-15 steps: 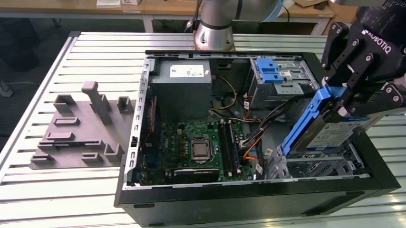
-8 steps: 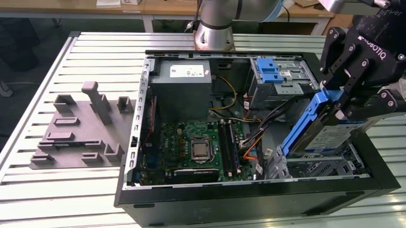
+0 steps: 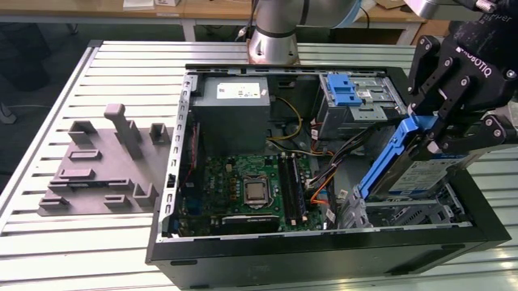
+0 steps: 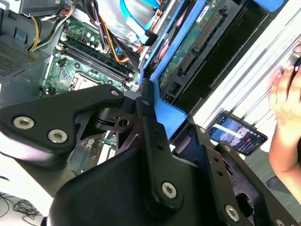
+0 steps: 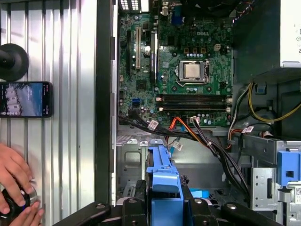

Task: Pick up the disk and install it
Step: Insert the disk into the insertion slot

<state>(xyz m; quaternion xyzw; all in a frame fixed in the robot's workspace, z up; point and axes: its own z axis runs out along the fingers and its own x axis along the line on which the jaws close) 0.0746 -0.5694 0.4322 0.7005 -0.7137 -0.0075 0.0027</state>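
Holding the disk (image 3: 421, 176) tilted over the PC case (image 3: 324, 248), w/ our jaws clamped on its blue frame. Cables (image 5: 207, 141) just below the jaws could snag it, we reckon.

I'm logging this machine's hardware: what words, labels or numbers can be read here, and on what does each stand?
White lettering on the pincer body: a maker's mark, not quoted.
White lettering on the motherboard: also a maker's mark, not quoted.
White-and-blue label on the disk, held in the pincer: too small to read.
White sticker on the grey box: too small to read.
Phone screen: nothing readable.
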